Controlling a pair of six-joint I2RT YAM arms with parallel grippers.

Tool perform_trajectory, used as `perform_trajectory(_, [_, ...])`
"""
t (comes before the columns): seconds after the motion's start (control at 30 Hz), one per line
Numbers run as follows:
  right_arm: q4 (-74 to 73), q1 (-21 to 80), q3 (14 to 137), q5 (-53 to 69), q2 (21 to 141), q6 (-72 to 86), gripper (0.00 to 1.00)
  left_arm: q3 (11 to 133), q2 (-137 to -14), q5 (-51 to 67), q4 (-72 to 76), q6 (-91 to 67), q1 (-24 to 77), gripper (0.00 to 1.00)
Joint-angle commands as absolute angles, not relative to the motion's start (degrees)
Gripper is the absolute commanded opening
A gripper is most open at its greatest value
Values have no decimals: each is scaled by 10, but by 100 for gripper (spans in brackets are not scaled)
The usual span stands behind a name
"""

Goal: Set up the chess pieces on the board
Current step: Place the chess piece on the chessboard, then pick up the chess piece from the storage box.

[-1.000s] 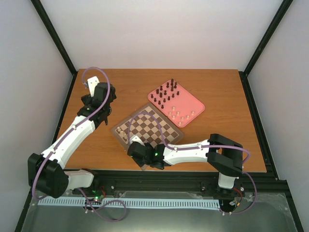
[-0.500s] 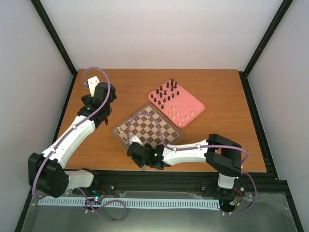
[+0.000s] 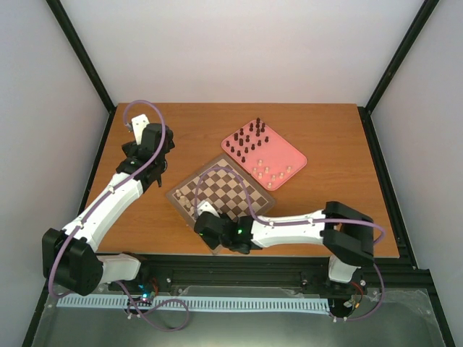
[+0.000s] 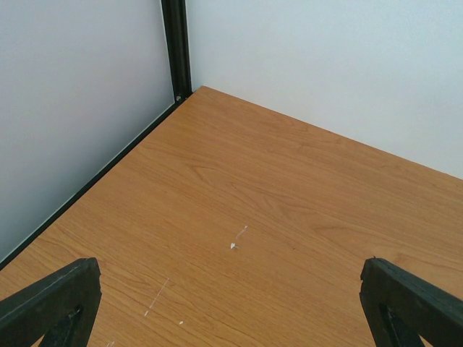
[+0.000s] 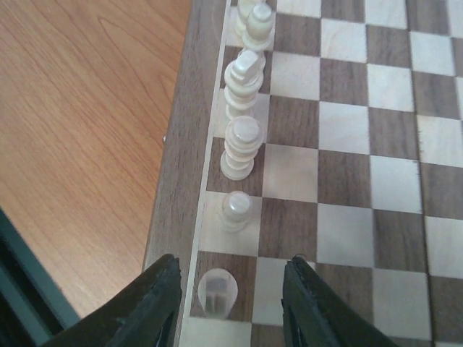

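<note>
Straddling a small cream turned chess piece on an edge square of the checkered wooden chessboard, the right pincer is standing parted, its fingers clear of the piece on both sides. The piece is standing upright at the near end of a line of cream pieces along the board's border. A slanted withdrawal is the likely danger, with a finger clipping this piece or its neighbour and toppling the line. The left pincer is hanging spread wide over the bare wooden desk, grasping nothing.
</note>
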State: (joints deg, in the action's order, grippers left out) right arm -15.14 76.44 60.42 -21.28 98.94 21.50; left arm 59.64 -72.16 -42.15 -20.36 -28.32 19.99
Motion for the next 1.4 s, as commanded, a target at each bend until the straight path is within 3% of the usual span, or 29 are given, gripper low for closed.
perform_trajectory(0.0, [-155, 776, 578, -240, 919, 215, 43, 616, -724, -422, -197, -284, 200, 100])
perform_trajectory(0.13, [-165, 776, 550, -278, 854, 218, 48, 617, -725, -422, -198, -284, 200, 100])
perform_trajectory(0.23, [-193, 769, 549, -359, 819, 225, 65, 616, -723, -420, -197, -284, 200, 100])
perform_trajectory(0.3, [-204, 739, 549, -390, 801, 228, 69, 615, -721, -419, -196, -284, 201, 100])
perform_trajectory(0.47, [-199, 588, 540, -397, 784, 228, 93, 614, -720, -419, -195, -284, 203, 100])
perform_trajectory(0.6, [-192, 446, 555, -380, 810, 215, 100, 618, -725, -418, -196, -282, 205, 100])
perform_trajectory(0.8, [-197, 286, 603, -338, 891, 197, 99, 621, -729, -417, -197, -281, 206, 100])
perform_trajectory(0.93, [-187, 226, 633, -284, 965, 184, 91, 621, -734, -420, -196, -280, 207, 100])
perform_trajectory(1.1, [-178, 187, 667, -227, 1045, 179, 65, 626, -752, -424, -197, -279, 207, 100])
perform_trajectory(1.37, [-157, 186, 665, -165, 1057, 160, 62, 638, -768, -435, -203, -278, 207, 100])
